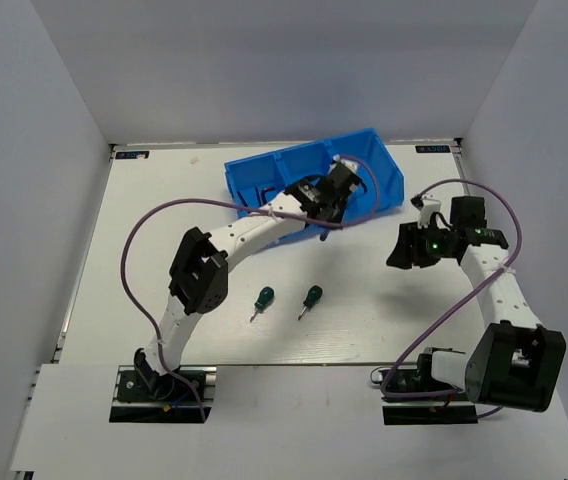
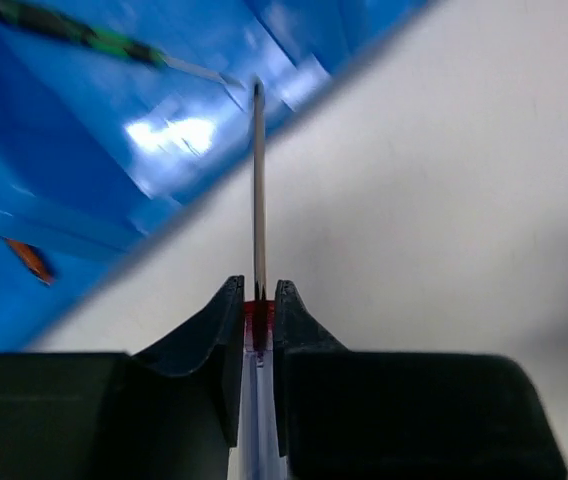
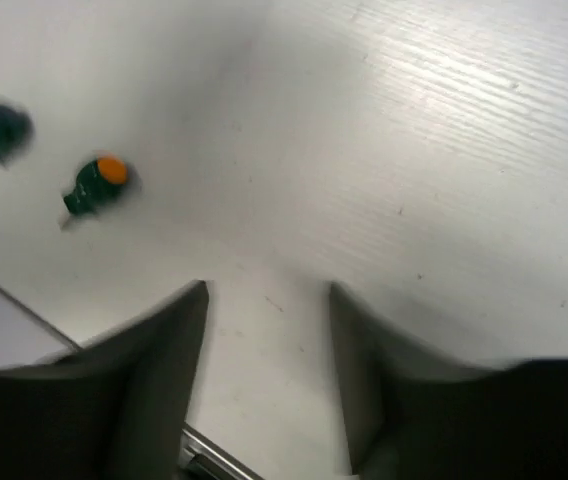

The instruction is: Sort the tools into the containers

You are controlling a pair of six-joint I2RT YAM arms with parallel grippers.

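**Item 1. Left claw** (image 2: 257, 295): clamped on the slim screwdriver (image 2: 259, 190). The grip sits at the red collar where the clear handle ends. The shaft points straight out ahead, so the tool lies in line with the fingers and can likely be lowered tip-first. The tip hangs over the near edge of the tray (image 1: 389, 170), with white table (image 1: 164, 200) beneath the rest. Judged step: carrying the tool over the rim before letting go. Which compartment lies ahead cannot be told.

**Item 2. Right claw** (image 3: 267, 300): jaws apart, nothing between them. It hovers above bare table, right of the tray and well apart from it, facing the loose tools, probably ready for the next pick.

**Item 3. Tray:** blue, set askew at the far middle of the table. It already holds a green driver (image 2: 74, 35) and a small orange item (image 2: 29, 260) too blurred to name.

**Item 4. Left stubby** (image 1: 262, 299) and **right stubby** (image 1: 311, 297): green handles, lying near each other on the table between the arms. Both are unsorted and within either arm's reach.
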